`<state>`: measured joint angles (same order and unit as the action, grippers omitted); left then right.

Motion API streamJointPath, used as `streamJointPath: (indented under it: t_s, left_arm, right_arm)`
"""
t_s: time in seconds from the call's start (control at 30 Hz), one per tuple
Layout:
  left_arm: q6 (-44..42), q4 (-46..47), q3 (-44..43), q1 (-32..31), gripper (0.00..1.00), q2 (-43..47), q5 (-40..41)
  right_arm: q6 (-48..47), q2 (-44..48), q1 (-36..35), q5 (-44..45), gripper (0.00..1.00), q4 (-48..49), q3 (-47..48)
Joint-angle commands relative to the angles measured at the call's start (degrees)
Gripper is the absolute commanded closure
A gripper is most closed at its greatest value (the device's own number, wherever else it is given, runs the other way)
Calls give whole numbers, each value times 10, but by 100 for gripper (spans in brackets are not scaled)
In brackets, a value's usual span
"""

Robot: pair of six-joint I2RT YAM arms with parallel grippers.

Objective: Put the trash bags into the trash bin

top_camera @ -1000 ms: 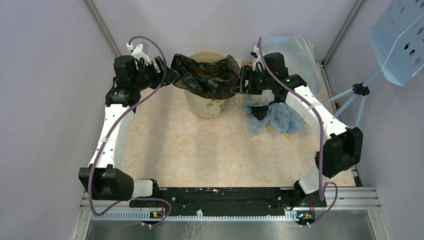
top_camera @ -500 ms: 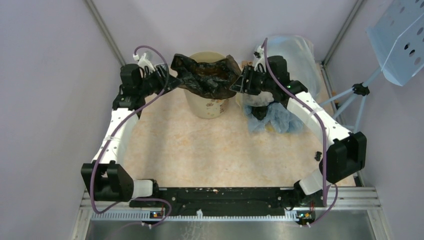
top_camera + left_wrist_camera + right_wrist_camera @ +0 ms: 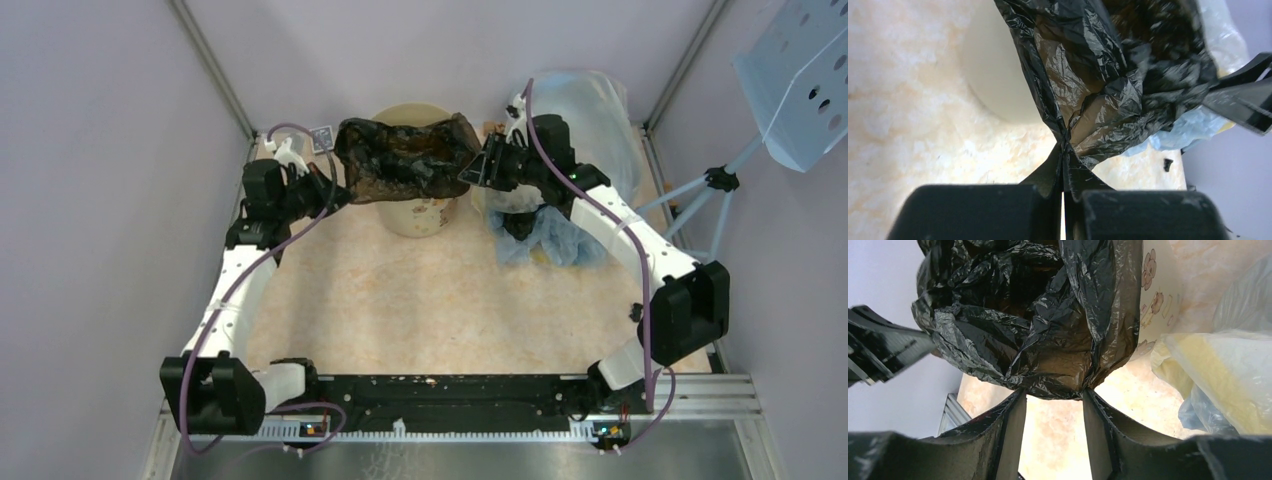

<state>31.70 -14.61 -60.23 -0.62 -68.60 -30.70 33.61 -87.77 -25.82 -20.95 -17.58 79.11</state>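
A black trash bag (image 3: 405,160) lies spread over the mouth of the cream trash bin (image 3: 415,212) at the back of the table. My left gripper (image 3: 338,188) is shut on the bag's left edge; in the left wrist view its fingertips (image 3: 1064,150) pinch a thin fold of the bag (image 3: 1098,85) beside the bin (image 3: 993,85). My right gripper (image 3: 468,172) is at the bag's right edge. In the right wrist view it (image 3: 1053,395) stands open, and the bag's bunched rim (image 3: 1038,315) rests across its fingertips. The bin's printed side (image 3: 1155,295) shows to the right.
A large translucent sack (image 3: 585,100) stands behind the right arm. A crumpled blue bag (image 3: 560,240) and a pale yellow bag (image 3: 1208,370) lie right of the bin. A pale blue perforated panel (image 3: 800,80) on a stand is at the far right.
My left gripper has shut on the bag's left edge and moved down. My right gripper's jaws have narrowed at the right edge.
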Motion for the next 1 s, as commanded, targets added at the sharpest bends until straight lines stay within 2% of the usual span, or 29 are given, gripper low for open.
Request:
streamJointPath:
  t_s: [0.0,0.23,0.47,0.6,0.73,0.97]
  left_arm:
    - [-23,16,59,2,100,30,22]
    - [-9,73,79,2,100,-28,1]
    - [-7,108,77,2,100,-67,18]
    - [3,139,82,2,100,-79,9]
    - [7,142,71,2,100,-95,-3]
    - [15,175,63,3,100,-115,-6]
  right_arm:
    - [-9,3,-5,19,55,11,-5]
    - [-9,-16,-5,25,62,15,6]
    - [-58,0,-5,69,61,-34,54]
    - [-90,-20,-4,97,58,-97,129]
    - [-106,-57,-4,135,44,-132,200]
    - [-116,-219,-5,159,40,-244,405]
